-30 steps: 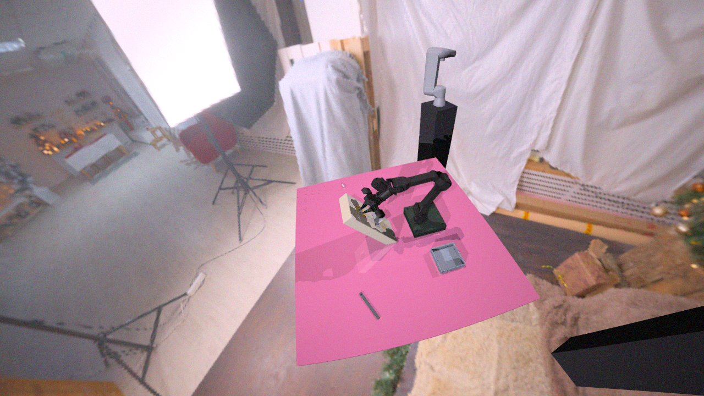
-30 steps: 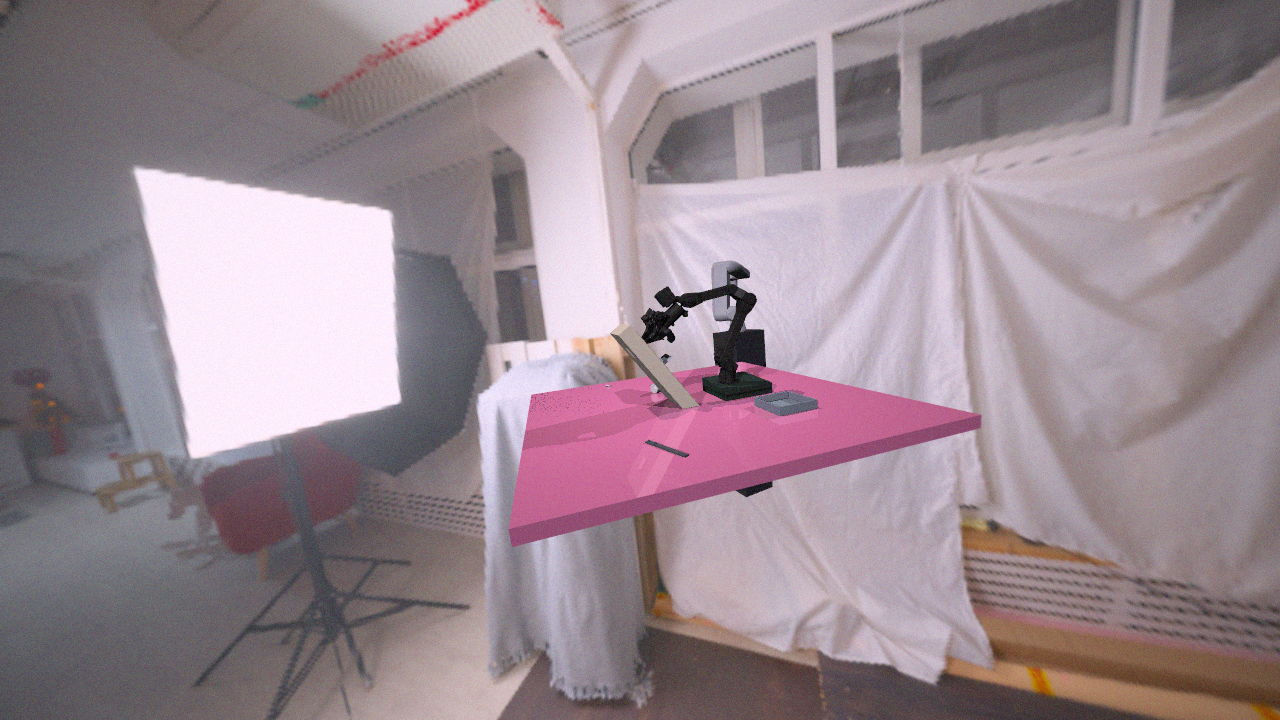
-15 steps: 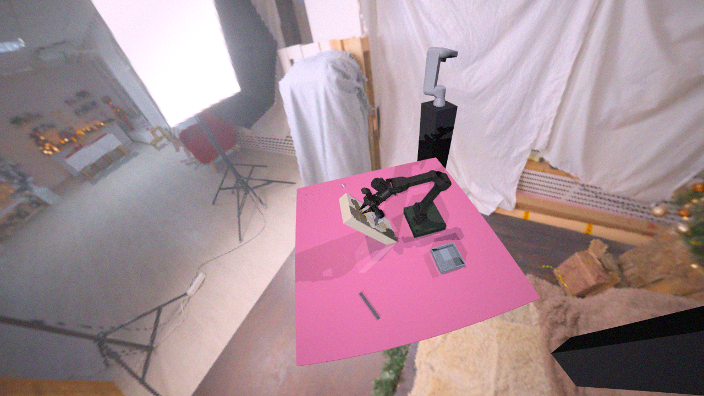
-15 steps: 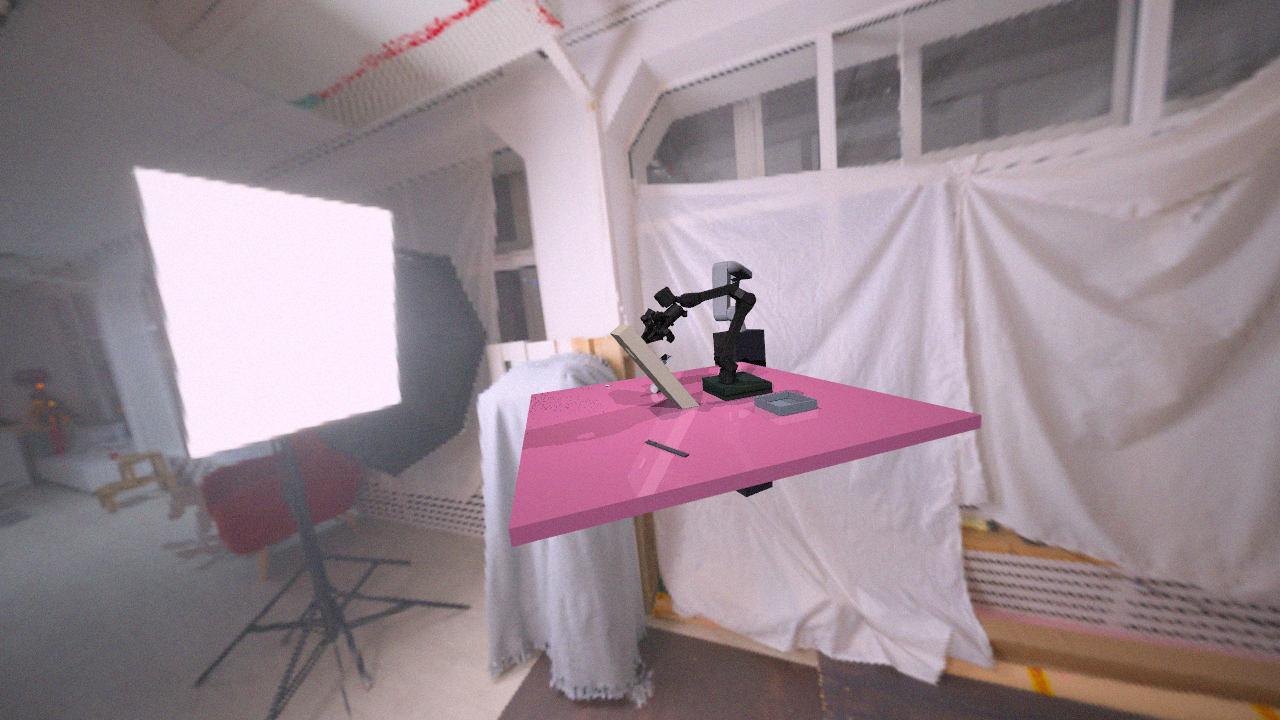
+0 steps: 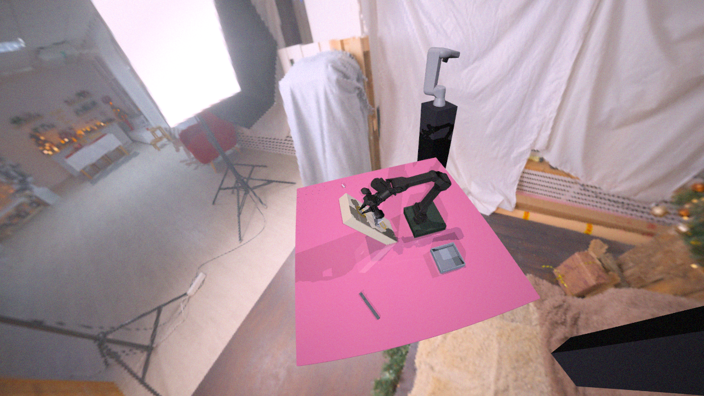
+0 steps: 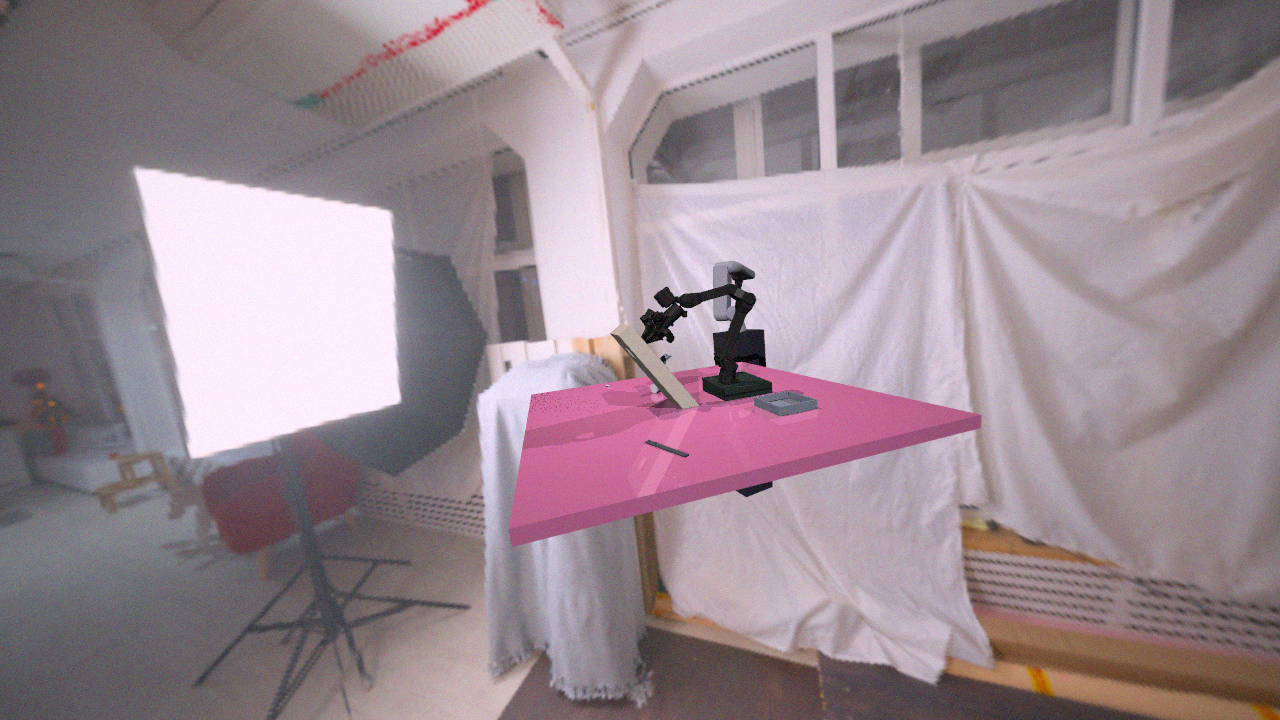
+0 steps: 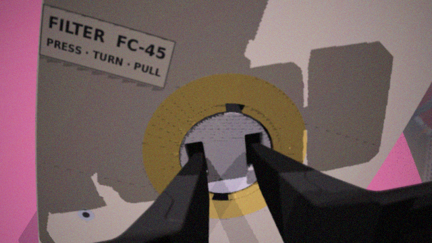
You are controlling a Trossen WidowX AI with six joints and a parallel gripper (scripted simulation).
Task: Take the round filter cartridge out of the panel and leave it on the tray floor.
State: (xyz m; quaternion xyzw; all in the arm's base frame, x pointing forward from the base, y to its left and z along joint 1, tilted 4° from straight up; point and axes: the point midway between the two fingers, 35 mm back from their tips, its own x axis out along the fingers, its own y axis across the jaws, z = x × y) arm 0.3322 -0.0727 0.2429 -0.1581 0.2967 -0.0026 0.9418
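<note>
From the top view, the black arm (image 5: 418, 187) reaches from its dark base across the pink tabletop (image 5: 394, 305) to the tilted beige service panel (image 5: 350, 216), with the end effector (image 5: 365, 208) pressed against the panel's face. A grey tray (image 5: 446, 258) sits on the tabletop well apart from the panel, and a thin dark bar (image 5: 369, 305) lies nearer the front edge. In the exterior view, the service panel (image 6: 651, 365) leans back at a slant on the tabletop (image 6: 716, 447), the end effector (image 6: 656, 326) meets its upper face, and the tray (image 6: 785, 403) rests just beside the arm's base. The wrist view shows the grey filter cartridge (image 7: 225, 135) seated in the panel inside a yellow ring (image 7: 169, 135), below a label (image 7: 106, 47) reading "FILTER FC-45 PRESS · TURN · PULL". The two dark fingertips stand narrowly spaced, each one entering one of the two slots on the cartridge face; they engage the slots rather than clamp anything between them. The cartridge is in the panel, not in the tray.
</note>
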